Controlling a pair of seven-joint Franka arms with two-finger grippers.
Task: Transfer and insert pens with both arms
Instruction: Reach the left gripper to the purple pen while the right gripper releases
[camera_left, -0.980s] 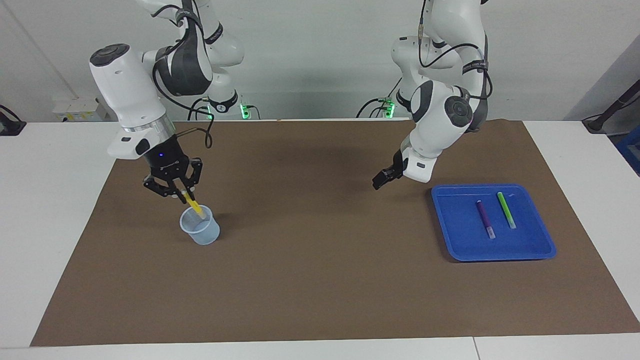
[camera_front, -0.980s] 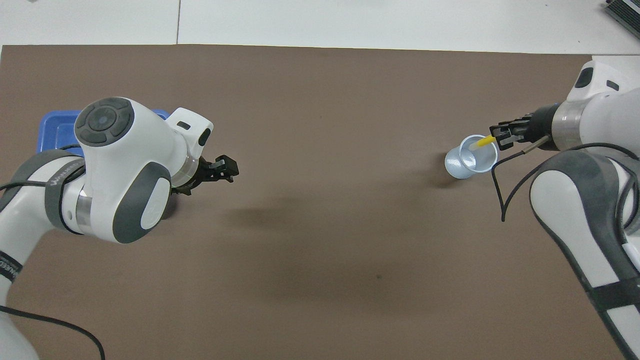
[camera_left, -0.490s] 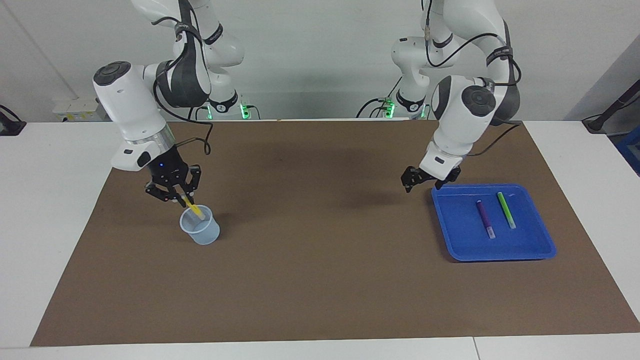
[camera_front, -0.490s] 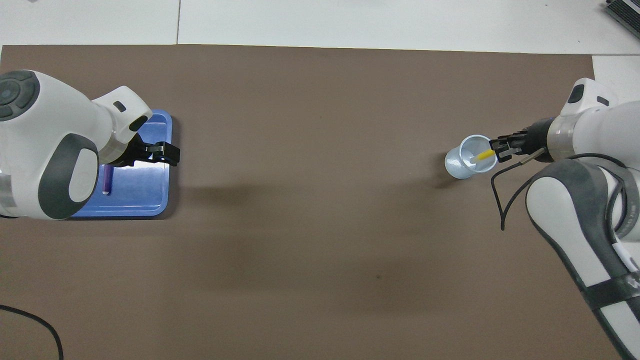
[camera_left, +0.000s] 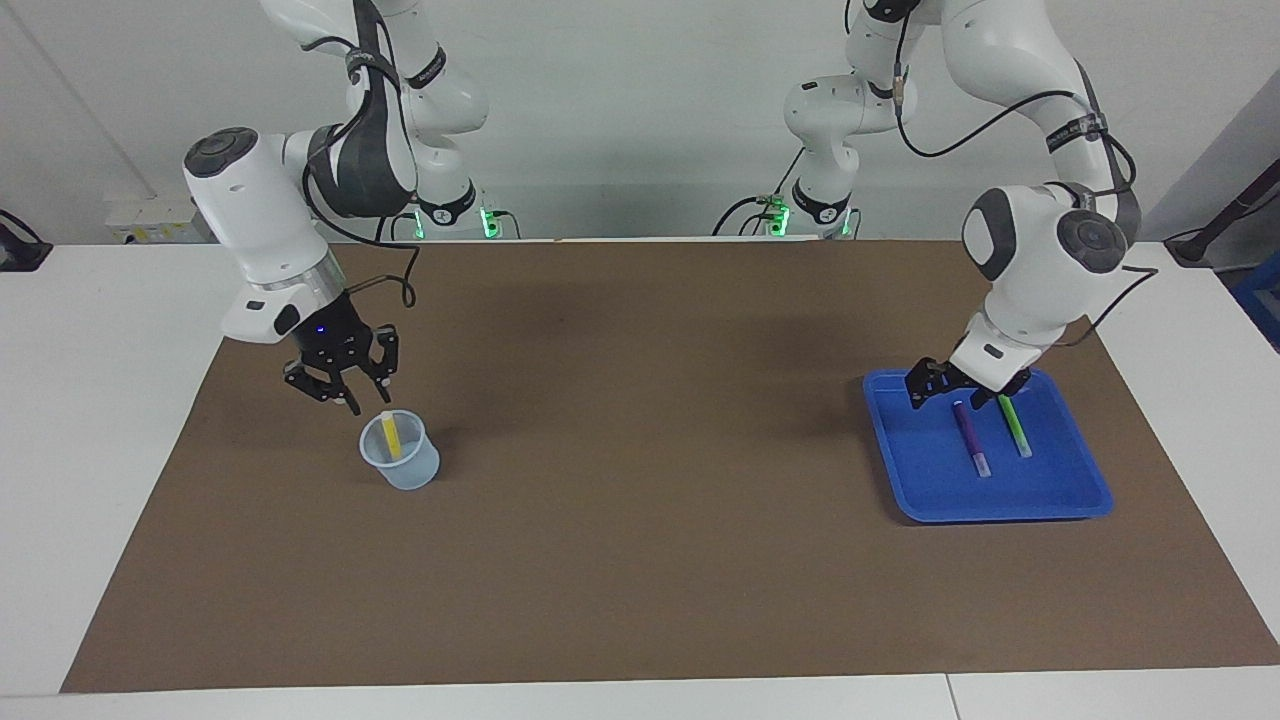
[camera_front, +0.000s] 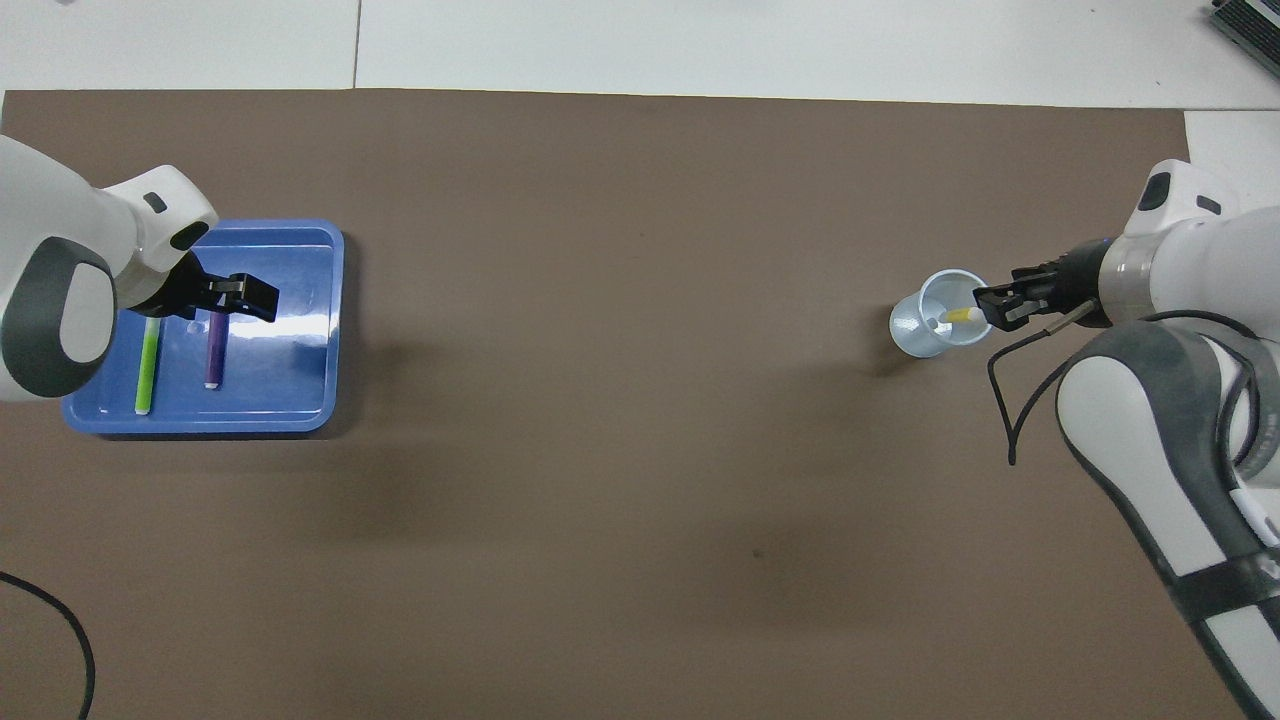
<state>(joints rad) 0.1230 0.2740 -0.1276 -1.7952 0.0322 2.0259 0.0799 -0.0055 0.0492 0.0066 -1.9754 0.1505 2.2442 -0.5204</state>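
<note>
Yellow pen (camera_left: 392, 437) just dropped from our right gripper (camera_left: 340, 385), now open above the cup (camera_left: 401, 463), pen inside; left gripper (camera_left: 950, 385), jaws apart and empty, has swung over the tray (camera_left: 1040, 495) above the purple pen (camera_left: 969, 435), green pen (camera_left: 1013, 422) beside it, so two remain.

The mat (camera_left: 640, 560) is plain brown on a white table (camera_left: 100, 420). The tray (camera_left: 1060, 500) is bright blue, and in it lie two pens — one purple (camera_left: 968, 432), one bright green (camera_left: 1014, 426), the purple one with a pale tip. The cup (camera_left: 405, 468) is translucent pale blue; the pen (camera_left: 391, 436) in it is yellow. Both arms are glossy white with dark grey joint caps and black cables — their grippers, left (camera_left: 935, 385) and right (camera_left: 338, 385), are black.
</note>
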